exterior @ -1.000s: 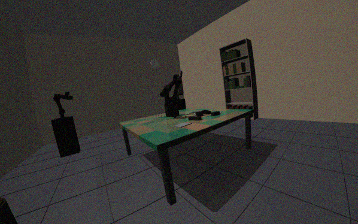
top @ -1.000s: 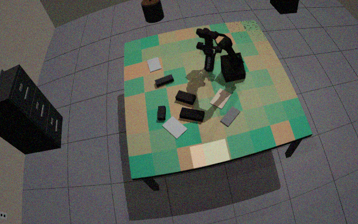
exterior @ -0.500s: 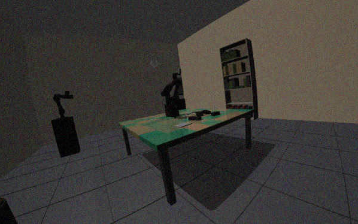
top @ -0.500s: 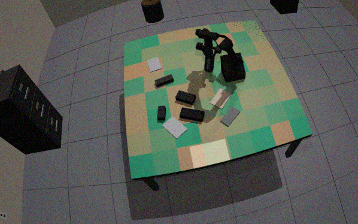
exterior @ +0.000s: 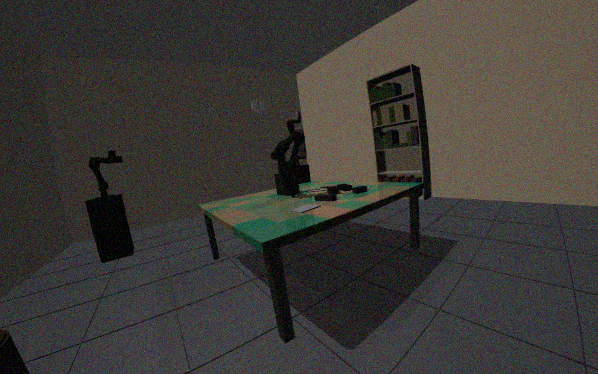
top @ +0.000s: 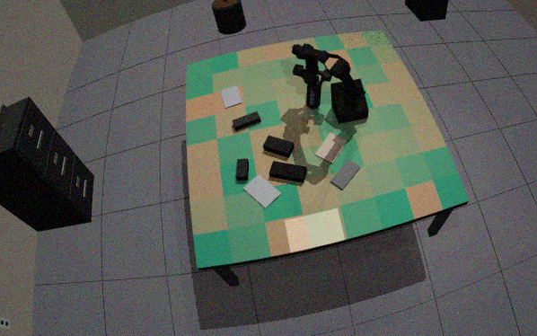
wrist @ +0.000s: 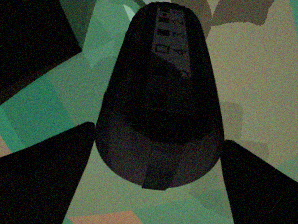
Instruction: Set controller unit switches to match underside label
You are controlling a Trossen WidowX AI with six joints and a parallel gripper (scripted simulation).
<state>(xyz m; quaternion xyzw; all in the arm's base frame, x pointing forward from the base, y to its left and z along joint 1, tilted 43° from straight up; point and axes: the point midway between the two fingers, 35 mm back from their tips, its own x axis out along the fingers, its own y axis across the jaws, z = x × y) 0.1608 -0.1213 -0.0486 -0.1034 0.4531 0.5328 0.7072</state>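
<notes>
The dark grey controller unit [top: 313,95] [wrist: 160,122] is held above the bench [top: 376,175], between the two fingers of my gripper [top: 312,81] [wrist: 160,139], which is shut on its sides. In the wrist view its printed label [wrist: 171,37] faces the camera near the top. The square beside 4 is an empty outline and the one beside 3 is filled. The square above that looks filled but is dim. The rest of the label is in shadow or too foreshortened to read. The rocker switches are out of sight.
Several dark modules, such as one long block [top: 287,172] and one small block [top: 242,170], lie in the middle and left of the bench. Flat pale plates [top: 262,191] and a grey plate [top: 346,174] lie among them. The arm's base [top: 349,105] stands beside the held unit.
</notes>
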